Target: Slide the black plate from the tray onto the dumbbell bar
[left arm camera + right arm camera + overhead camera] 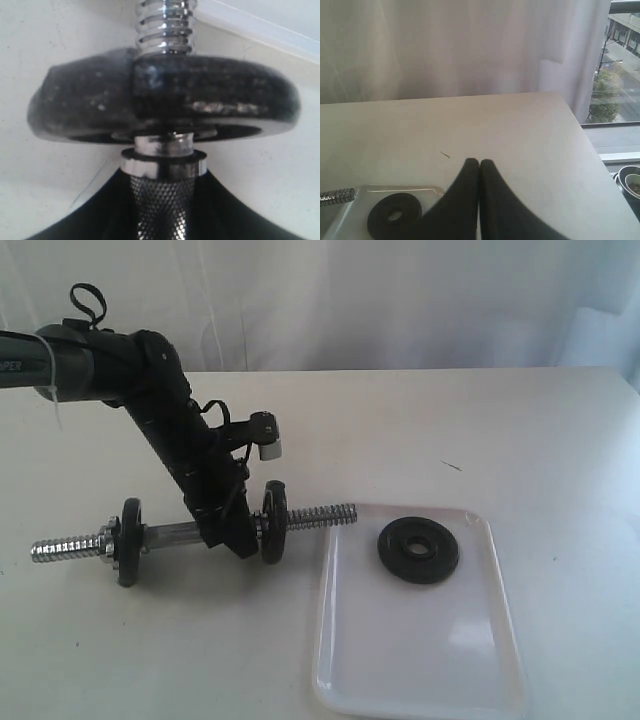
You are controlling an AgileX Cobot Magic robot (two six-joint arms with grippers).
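Pinching short chrome steel dumbbell bar [320, 515] beside one mounted plate with left gripper [235, 540]. Hovering right gripper [479, 165] pressed together, empty. Leaving small round black metal plate [418, 550] lying flat in glossy white rectangular plastic tray [420, 665]: pickup, threading pending.

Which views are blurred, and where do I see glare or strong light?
Exterior view: soft overall, with a white glare patch on the tray. Left wrist view: the mounted plate smeared at one edge, bright highlights on the dumbbell bar threads. Right wrist view: the shut right gripper is out of focus.
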